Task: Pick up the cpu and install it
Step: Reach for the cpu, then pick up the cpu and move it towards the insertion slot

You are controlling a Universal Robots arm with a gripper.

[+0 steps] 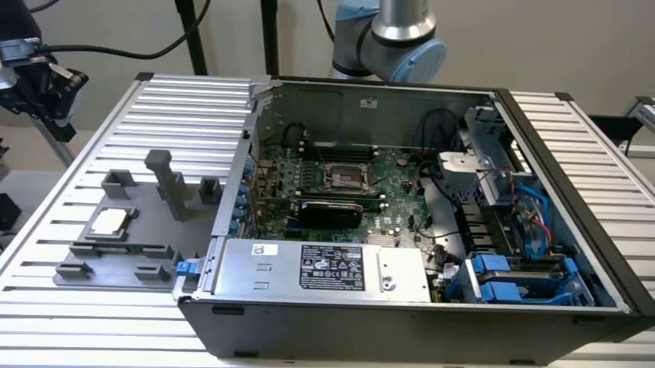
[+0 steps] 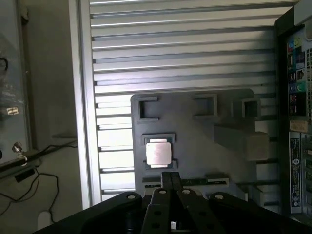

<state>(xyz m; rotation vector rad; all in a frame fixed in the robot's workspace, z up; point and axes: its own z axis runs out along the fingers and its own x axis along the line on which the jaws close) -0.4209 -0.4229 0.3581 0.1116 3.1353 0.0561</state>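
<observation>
Over the fixture plate on the exterior view's left, the arm's dark wrist end (image 1: 43,86) hangs high, clear of everything below it. A black cable (image 1: 123,54) loops off it toward the back. The arm's grey and blue shoulder joint (image 1: 394,37) stands behind the back edge of the open computer case (image 1: 409,326).

In the wrist view the two fingers (image 2: 166,183) point down toward the worktop. They are pressed together with no gap between them, and they hold and touch nothing. They hang above the grey fixture plate (image 2: 204,146), and the cpu (image 2: 158,153) shows close to their tips in that view, though it lies well below them.

The cpu (image 1: 110,222) lies flat, face up, in a shallow square pocket of the fixture plate. The plate sits on the worktop near its edge on the exterior view's left, just beside the case. The chip is a small square with a silvery-grey metal top that catches the light and a pale rim around it. Low grey blocks and an upright post (image 1: 169,188) stand on the same plate, apart from the chip.

Inside the case the green motherboard (image 1: 389,192) lies flat, with its dark square socket (image 1: 346,178) near the middle, well apart from the cpu.
</observation>
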